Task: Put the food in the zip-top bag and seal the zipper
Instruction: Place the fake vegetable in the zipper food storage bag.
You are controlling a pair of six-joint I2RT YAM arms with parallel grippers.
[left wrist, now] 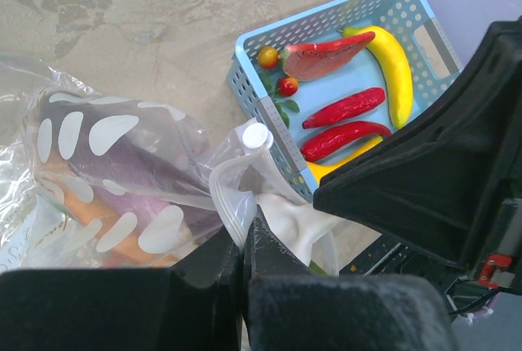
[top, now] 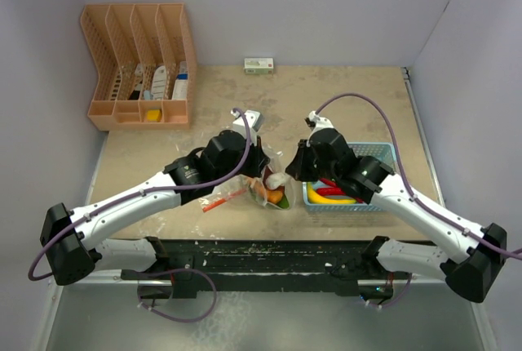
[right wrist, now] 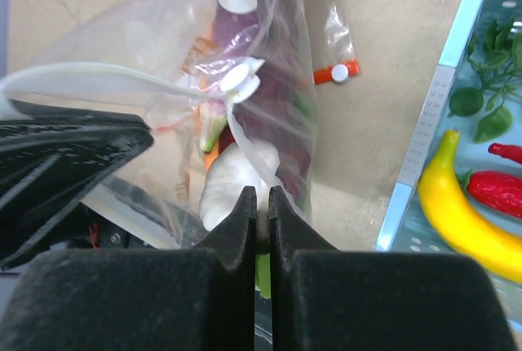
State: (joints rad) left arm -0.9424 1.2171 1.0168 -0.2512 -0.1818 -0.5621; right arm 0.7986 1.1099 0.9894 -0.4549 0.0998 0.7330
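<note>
Both left gripper (left wrist: 245, 238) and right gripper (right wrist: 262, 201) pinch the zip-top bag (left wrist: 122, 163); box (top: 258, 64) label unreadable.

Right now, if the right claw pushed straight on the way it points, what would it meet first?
The zip-top bag: the right claw, shut, seems to pinch its film, with a white piece inside just ahead.

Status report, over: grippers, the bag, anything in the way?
Left gripper shut on zip-top bag edge. Right gripper shut at bag, hold unclear. Bag holds some food; banana, chilies left in basket. Nothing seen blocking.
</note>
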